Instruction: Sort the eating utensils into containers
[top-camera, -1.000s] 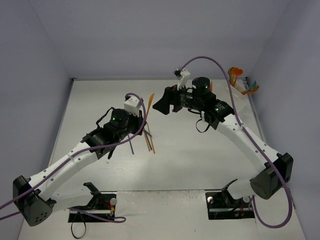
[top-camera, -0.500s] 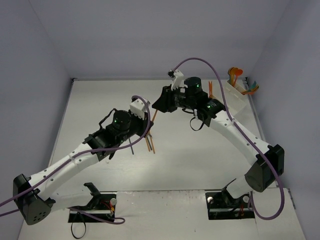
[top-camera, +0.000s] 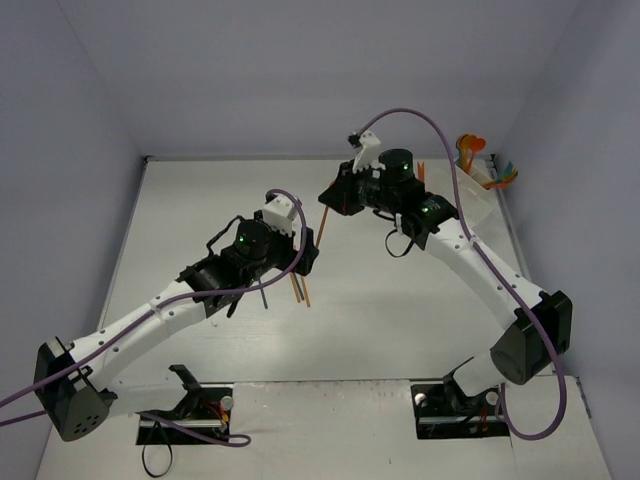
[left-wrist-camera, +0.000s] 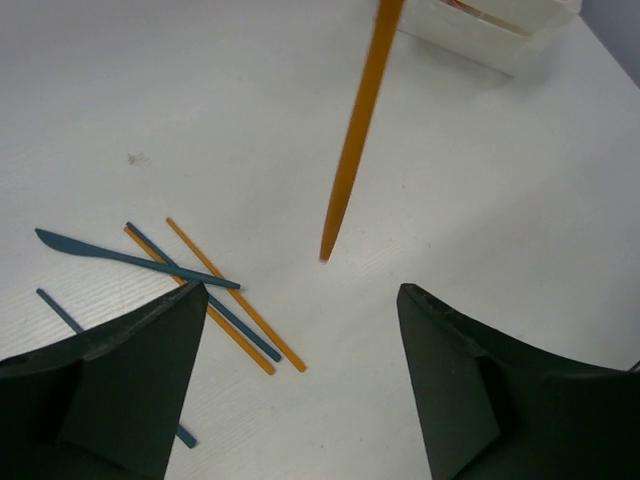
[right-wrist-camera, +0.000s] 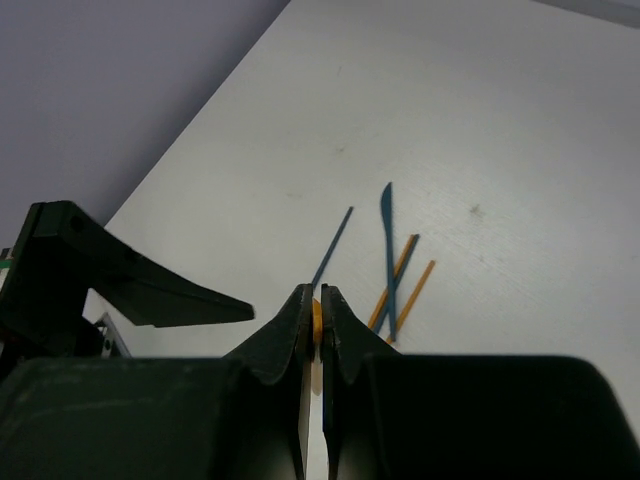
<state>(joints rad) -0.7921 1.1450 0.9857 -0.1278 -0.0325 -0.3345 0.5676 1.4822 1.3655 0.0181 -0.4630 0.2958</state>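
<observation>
Plainly, the right gripper (right-wrist-camera: 313, 320) had its jaws pressed together on a thin orange utensil (left-wrist-camera: 355, 140), a sliver of orange showing in the narrow slit between the two fingers in its own wrist view. From that pinch the utensil hung steeply, its long axis close to upright and only a little tilted, with the pointed lower end clear of the table (top-camera: 400, 300) and aimed at the bare patch in front of the left gripper (left-wrist-camera: 302, 292). The left gripper stood spread wide, its two dark fingers on either side of that patch and touching nothing, so the orange utensil belonged to the right arm alone. Whether it was a knife or the handle of something else could not be told from these views. Just beside the left gripper, on its left side in the wrist view, lay the loose pile: a teal knife (left-wrist-camera: 130, 258) crossing a pair of orange pieces (left-wrist-camera: 235, 310) and a dark blue one (left-wrist-camera: 205, 300), all flat on the table. Farther out, the white bins (top-camera: 478, 188) sat at the far right corner, with some orange and teal utensils already standing in them. They lay to the right of the right gripper, well apart from it, and the right arm looked much the nearer to them, so carrying the utensil over would probably fall to it, leaving the pile to the left.
</observation>
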